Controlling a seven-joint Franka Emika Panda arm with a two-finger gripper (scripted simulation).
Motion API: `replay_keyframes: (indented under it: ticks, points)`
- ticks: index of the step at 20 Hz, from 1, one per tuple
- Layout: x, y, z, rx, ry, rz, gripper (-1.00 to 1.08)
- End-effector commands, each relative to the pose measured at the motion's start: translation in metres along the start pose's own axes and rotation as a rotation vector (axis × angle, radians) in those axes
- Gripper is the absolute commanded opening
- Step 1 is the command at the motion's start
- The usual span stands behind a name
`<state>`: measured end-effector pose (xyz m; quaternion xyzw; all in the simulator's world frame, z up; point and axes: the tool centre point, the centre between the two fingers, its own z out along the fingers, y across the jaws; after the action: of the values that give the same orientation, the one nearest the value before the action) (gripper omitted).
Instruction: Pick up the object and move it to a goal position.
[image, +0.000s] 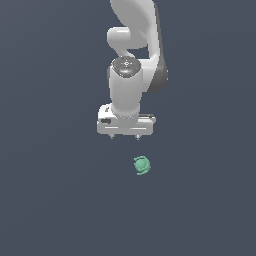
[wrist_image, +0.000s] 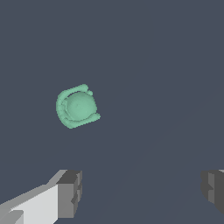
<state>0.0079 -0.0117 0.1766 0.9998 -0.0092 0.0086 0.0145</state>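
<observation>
Flat dark slate-grey ground (image: 50, 200) fills both views, plain and unmarked. From the exterior view's upper middle, a white Franka arm (image: 132, 60) reaches downward, its wrist pointing at the ground. At its end the white gripper (image: 125, 136) hangs with its two short dark fingers (wrist_image: 70, 192) spread wide apart, holding nothing. Near the gripper and apart from it lies the object (image: 142, 165), a small teal-green rounded lump with a thin curved loop around its side, much narrower than the gripper.
</observation>
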Motion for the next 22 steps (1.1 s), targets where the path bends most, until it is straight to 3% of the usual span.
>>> replay_keyframes:
  ticks: [1,13,22]
  points:
    - [0.000,0.000,0.000,0.000,0.000,0.000,1.00]
    - [-0.001,0.010,-0.002,-0.021,-0.015,-0.009,1.00]
    - [0.014,-0.008,0.014,-0.016,-0.015,-0.079,1.00]
